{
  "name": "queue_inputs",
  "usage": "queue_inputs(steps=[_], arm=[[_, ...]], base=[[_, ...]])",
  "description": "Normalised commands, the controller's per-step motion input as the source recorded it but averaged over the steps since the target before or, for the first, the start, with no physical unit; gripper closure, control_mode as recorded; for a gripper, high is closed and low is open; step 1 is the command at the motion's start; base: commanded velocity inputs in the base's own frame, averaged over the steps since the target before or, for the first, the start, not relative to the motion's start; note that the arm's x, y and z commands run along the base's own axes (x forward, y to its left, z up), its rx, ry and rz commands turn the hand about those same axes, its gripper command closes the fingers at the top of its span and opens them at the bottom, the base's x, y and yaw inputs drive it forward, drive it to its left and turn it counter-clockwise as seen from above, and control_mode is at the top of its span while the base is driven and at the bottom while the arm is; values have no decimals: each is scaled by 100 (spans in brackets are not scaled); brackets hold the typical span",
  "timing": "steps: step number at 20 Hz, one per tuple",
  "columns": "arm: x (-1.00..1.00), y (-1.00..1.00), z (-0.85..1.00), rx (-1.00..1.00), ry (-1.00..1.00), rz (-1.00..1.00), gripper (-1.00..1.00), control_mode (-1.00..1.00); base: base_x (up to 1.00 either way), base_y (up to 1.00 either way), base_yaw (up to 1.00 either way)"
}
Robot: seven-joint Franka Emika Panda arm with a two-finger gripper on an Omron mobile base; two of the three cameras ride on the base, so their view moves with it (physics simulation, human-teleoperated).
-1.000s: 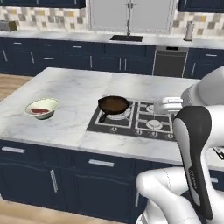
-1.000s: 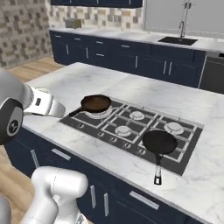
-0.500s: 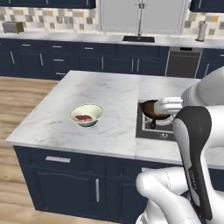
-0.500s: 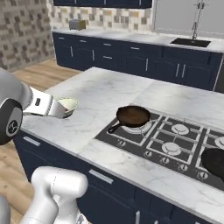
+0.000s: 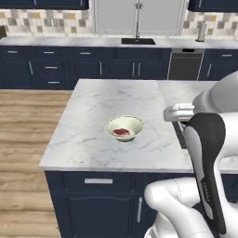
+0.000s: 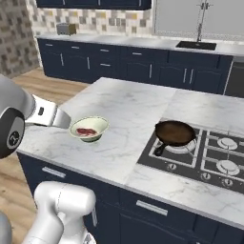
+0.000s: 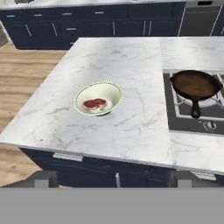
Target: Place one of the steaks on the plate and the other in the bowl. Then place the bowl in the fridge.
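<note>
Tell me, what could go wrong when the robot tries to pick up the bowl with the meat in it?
The bowl is round and deep with a flared rim, so the open hand might slip off or tip it. If it tilts, the steak lying loose inside could slide out onto the marble island. The bowl also sits near the island's front edge, so a clumsy nudge might push it toward the floor.

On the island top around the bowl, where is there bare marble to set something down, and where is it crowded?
Bare marble surrounds the bowl holding a steak: the far stretch toward the sink wall, the left edge, and the strip between the bowl and the cooktop. The cooktop side is crowded, with a skillet on the burners.
</note>
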Motion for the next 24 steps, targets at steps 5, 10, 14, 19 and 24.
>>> queue_inputs(steps=[5,10,14,19,24], arm=[[0,0,0,0,0,0,-100,100],[0,0,0,0,0,0,-100,100],[0,0,0,0,0,0,-100,100],[0,0,0,0,0,0,-100,100],[41,-6,-50,25,3,4,-100,-100]], base=[[72,39,-23],[100,-10,-9],[99,4,-17],[69,8,-27],[17,0,0]])
